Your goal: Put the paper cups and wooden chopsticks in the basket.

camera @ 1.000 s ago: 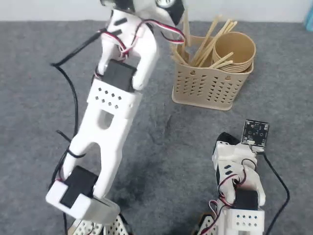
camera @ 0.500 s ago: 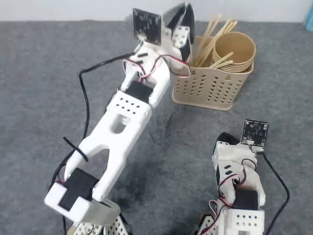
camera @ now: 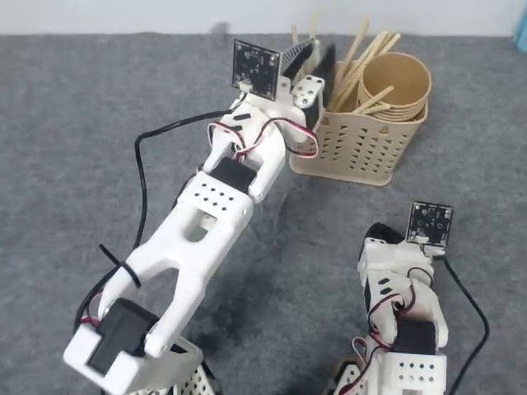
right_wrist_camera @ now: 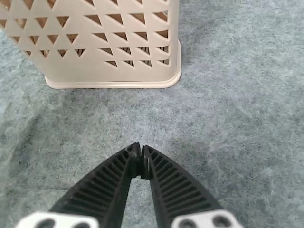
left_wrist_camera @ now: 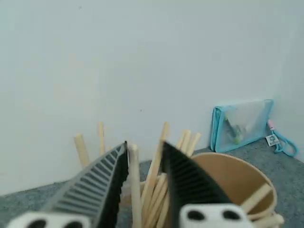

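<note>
From the high view, the basket (camera: 354,148) stands near the far edge of the grey mat (camera: 74,123), with open mat on its near and left sides. The paper cups (camera: 397,78) are stacked in its right part and the wooden chopsticks (camera: 362,56) lean in its left. The left gripper (camera: 315,56) sits over the basket's left rim; a second ago it was higher, with a stick in it. The right arm (camera: 401,271) has not moved.

The left wrist view shows the left gripper (left_wrist_camera: 144,147) with its jaws apart, loose around upright chopsticks (left_wrist_camera: 134,180) beside the cups (left_wrist_camera: 232,175). A blue pouch (left_wrist_camera: 242,123) leans on the wall.

The right wrist view shows the right gripper (right_wrist_camera: 141,148) with its tips together, low over the mat, short of the basket (right_wrist_camera: 109,42).
</note>
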